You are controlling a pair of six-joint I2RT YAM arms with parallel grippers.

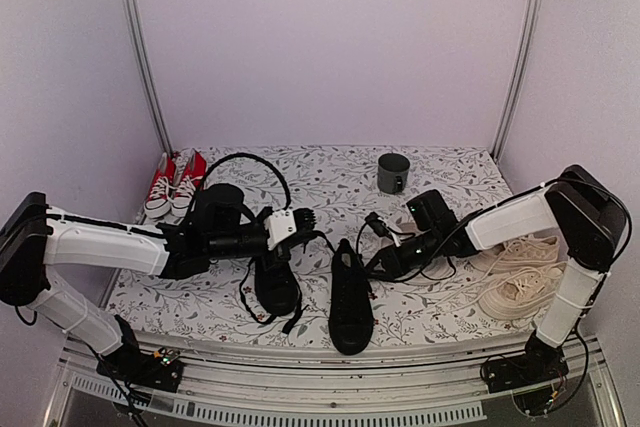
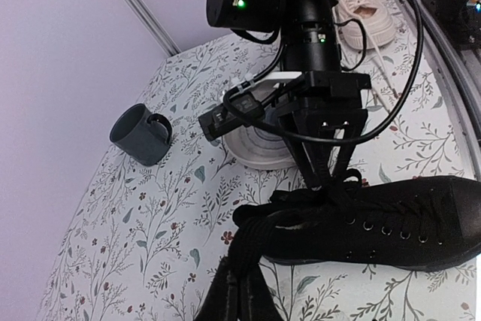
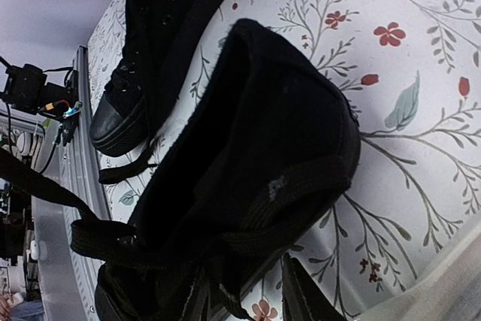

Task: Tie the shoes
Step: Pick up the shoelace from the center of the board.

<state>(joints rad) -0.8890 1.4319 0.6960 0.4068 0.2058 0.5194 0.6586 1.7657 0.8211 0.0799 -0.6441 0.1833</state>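
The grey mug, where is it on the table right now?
In the top view the grey mug stands at the back of the table, right of centre, near the rear wall, behind the black shoes and apart from them.

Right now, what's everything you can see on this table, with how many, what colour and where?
black sneakers: two, black, front centre of the table, side by side, laces loose
red sneakers: two, red with white toes, far left edge
cream sneakers: two, cream, right edge by the right arm
mug: one, dark grey, far centre-right
table: one, white with floral print
left claw: one, shut, above the left black sneaker
right claw: one, black, beside the right black sneaker's opening; whether it grips a lace cannot be told
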